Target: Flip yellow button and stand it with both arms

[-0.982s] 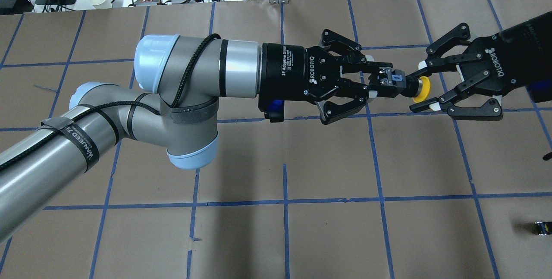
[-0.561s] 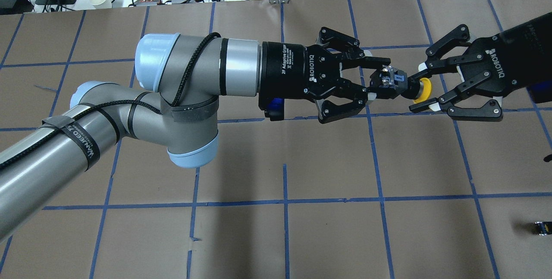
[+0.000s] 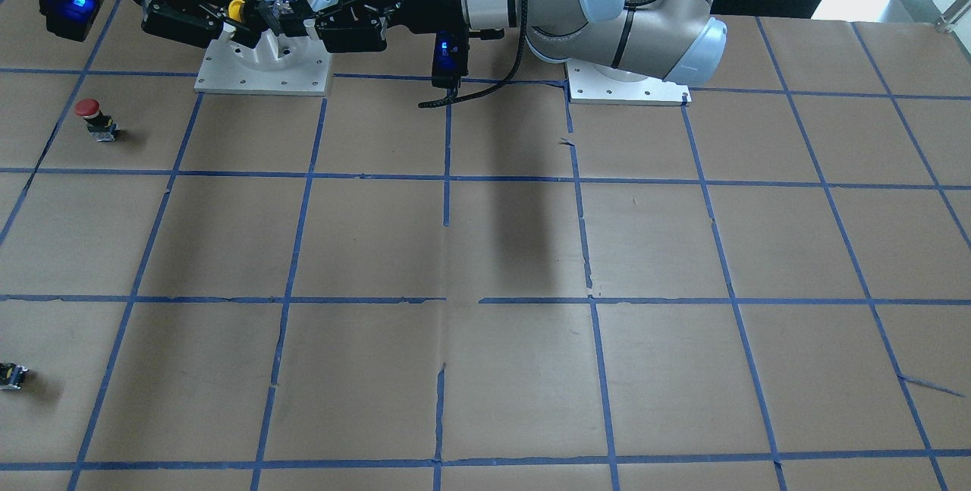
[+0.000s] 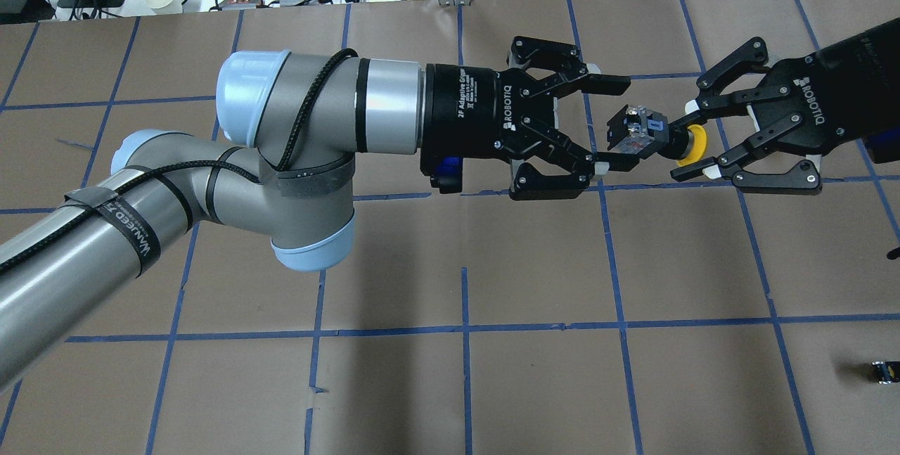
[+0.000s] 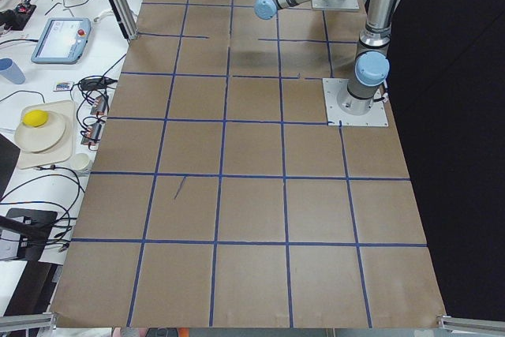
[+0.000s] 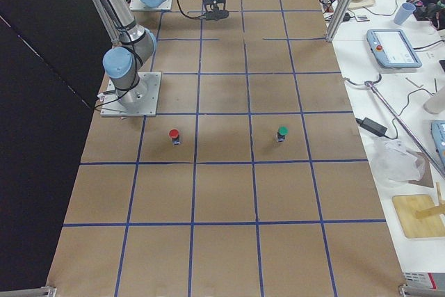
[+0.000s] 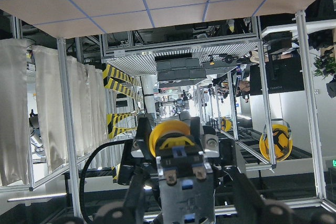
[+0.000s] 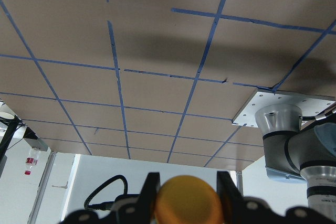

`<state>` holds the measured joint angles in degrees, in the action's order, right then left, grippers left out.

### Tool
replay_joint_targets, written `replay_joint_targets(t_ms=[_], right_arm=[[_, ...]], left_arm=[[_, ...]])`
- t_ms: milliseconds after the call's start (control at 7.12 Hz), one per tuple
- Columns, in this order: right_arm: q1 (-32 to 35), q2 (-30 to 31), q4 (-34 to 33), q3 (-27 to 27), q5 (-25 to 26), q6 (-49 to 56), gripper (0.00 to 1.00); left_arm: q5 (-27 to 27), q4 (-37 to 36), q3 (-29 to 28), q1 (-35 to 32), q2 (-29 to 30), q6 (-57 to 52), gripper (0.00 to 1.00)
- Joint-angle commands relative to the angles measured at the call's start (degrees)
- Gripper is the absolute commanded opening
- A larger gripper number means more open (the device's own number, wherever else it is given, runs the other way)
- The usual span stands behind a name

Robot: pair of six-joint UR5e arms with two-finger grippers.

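The yellow button [image 4: 692,142] hangs in the air, lying sideways, its black-and-grey switch body [image 4: 636,133] pointing at the left arm. My right gripper [image 4: 682,145] is shut on it just behind the yellow cap. My left gripper [image 4: 628,121] is open, its fingers [image 4: 612,80] spread on either side of the switch body without touching it. In the left wrist view the button [image 7: 176,136] fills the lower middle, body end first. The right wrist view shows only the cap [image 8: 189,203] at the bottom edge. From the front, the cap [image 3: 236,9] sits between both grippers near the arm bases.
A red-capped button [image 3: 91,113] stands on the table near the right arm's base plate [image 3: 262,73], and a green-capped one [image 6: 281,132] stands further out. The red-capped button's body shows at the top view's right edge. Brown paper with blue tape lines covers the table.
My left gripper has opened and let go of the switch body. The button stays in the right gripper, with its body end tipped slightly.
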<state>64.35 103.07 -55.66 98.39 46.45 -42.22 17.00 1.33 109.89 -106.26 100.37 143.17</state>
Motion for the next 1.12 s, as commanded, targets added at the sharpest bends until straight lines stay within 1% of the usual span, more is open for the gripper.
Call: replay_joint_targets(t_ms=[0,140,281,421,561,702,842,982], right_arm=[[-0.5,-0.1,-3.1,0.0,4.2,4.5,0.20],[-1.6,-0.1,-6.2,-0.1,7.1,8.2,0.20],[-1.9,-0.1,-8.2,-0.2,10.3,13.2,0.19],[-1.9,-0.3,-12.1,-0.1,14.7,19.1,0.19],[-1.9,-1.4,-16.4,-0.1,17.3,27.4,0.17],[-2.0,-2.8,-17.6,0.0,20.8,38.4,0.16],[-2.0,-4.2,-20.9,0.0,26.7,50.2,0.12],[-1.9,-4.5,-24.8,0.7,32.0,65.4,0.09]], left_arm=[[-0.3,0.1,-1.0,1.4,-0.5,-0.4,0.99],[-0.1,0.5,-2.4,2.5,0.3,-2.6,0.97],[0.2,0.9,-3.4,2.8,0.9,-6.2,0.88],[0.2,0.8,-4.3,3.1,2.0,-10.4,0.93],[0.3,0.9,-5.6,3.2,4.0,-16.8,0.99],[0.4,0.7,-7.0,3.3,6.0,-21.1,0.99],[0.3,0.8,-8.4,3.3,7.3,-23.1,0.99],[0.3,0.8,-9.6,3.3,7.6,-23.7,0.99]])
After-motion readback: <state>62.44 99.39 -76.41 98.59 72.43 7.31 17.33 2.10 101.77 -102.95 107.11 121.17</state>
